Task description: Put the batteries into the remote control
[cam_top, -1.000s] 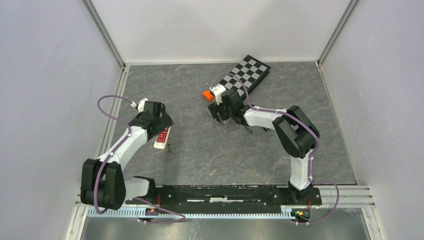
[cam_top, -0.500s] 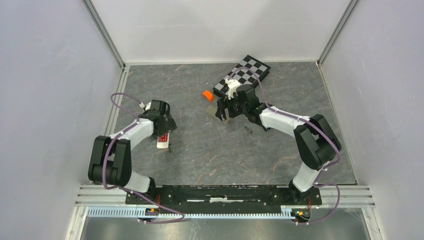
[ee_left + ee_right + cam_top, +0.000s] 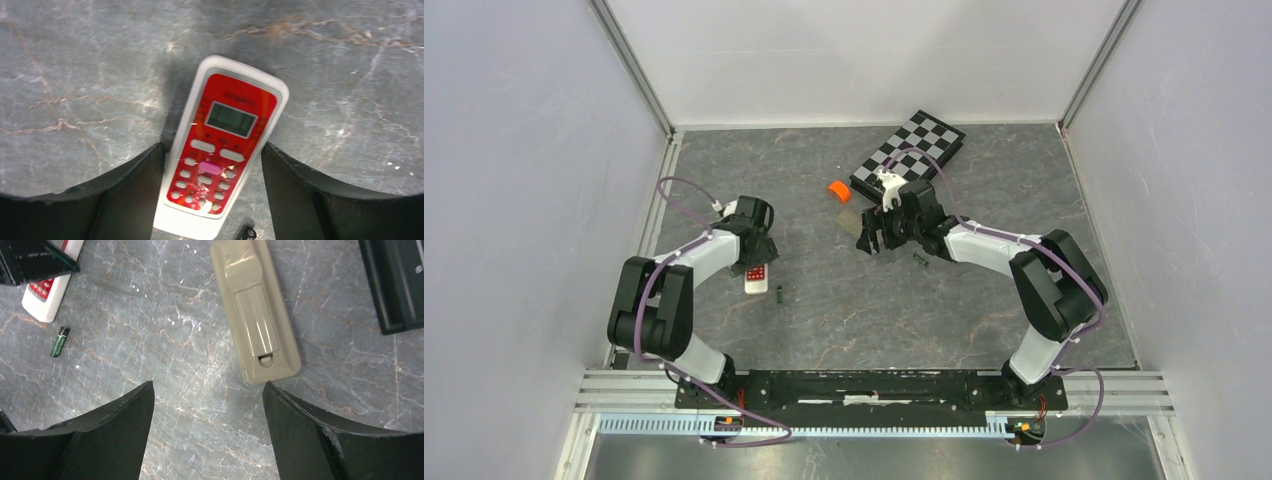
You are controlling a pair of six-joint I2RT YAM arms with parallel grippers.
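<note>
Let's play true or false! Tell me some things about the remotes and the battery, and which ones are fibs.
1. The red remote lies with its buttons facing up. True.
2. The beige remote shows its buttons. False: its back faces up.
3. The right gripper holds a battery. False: its jaws are open with nothing between them.
4. A green battery lies close to the red remote. True.
</note>
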